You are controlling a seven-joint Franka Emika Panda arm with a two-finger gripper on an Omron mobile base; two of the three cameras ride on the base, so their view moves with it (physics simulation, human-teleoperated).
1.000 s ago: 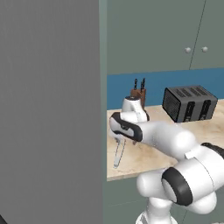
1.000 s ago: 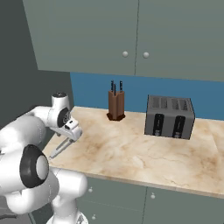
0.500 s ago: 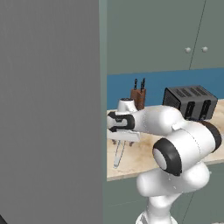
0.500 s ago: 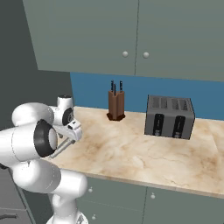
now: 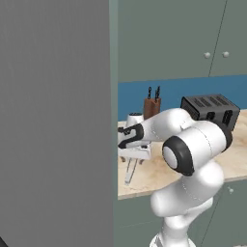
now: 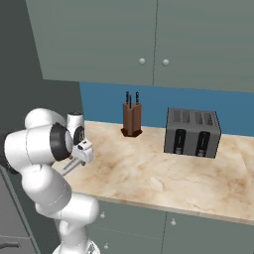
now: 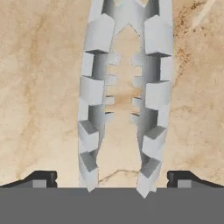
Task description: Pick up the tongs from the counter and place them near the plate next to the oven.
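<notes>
Gripper [image 7: 112,177]: fingers wide apart, one on each side of the tongs, not touching them.
Tongs [image 7: 124,94]: flat on the counter [image 7: 39,87], right under the gripper.
Toaster [image 6: 192,132]: far off.
Writing: none readable.

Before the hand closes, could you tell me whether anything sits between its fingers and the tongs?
Nothing visible does. In the hand view the tongs lie on bare counter, running up between the two fingertips of the open hand.
</notes>
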